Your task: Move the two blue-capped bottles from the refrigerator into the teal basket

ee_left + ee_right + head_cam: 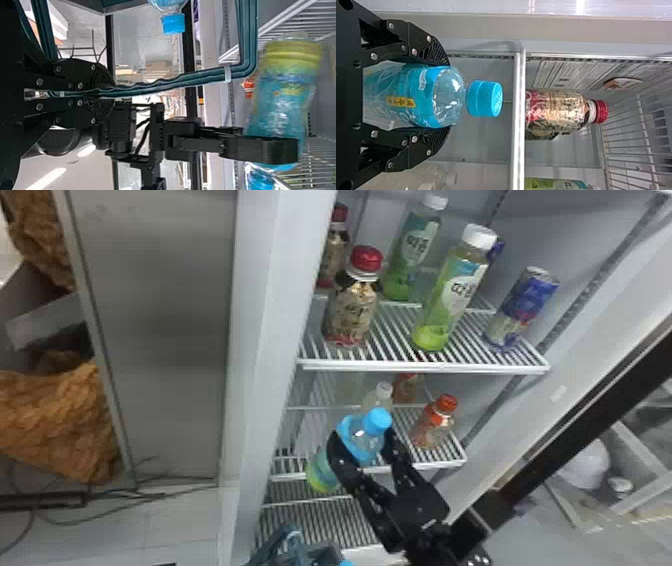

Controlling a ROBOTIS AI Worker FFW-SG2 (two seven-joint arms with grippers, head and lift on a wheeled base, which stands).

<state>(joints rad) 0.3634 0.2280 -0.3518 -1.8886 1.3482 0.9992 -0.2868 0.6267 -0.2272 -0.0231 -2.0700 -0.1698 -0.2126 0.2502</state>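
In the head view my right gripper [363,446] is shut on a blue-capped bottle [361,437], tilted, before the middle shelf's front edge. The right wrist view has that gripper [449,95] with its fingers on both sides of the bottle's blue label [415,95], cap outward. The teal basket [285,546] is at the head view's bottom edge, below the bottle, with another blue cap [346,563] beside its handle. In the left wrist view my left gripper [112,92] is shut on the teal handle [178,81]; a second blue-capped bottle [173,23] is at the top edge.
The upper shelf [425,366] holds red-capped bottles [351,307], green bottles [447,297] and a blue can [522,310]. An orange-capped bottle [434,422] and a white-capped one [381,395] stand on the middle shelf. The refrigerator's side wall [265,355] rises left of the held bottle.
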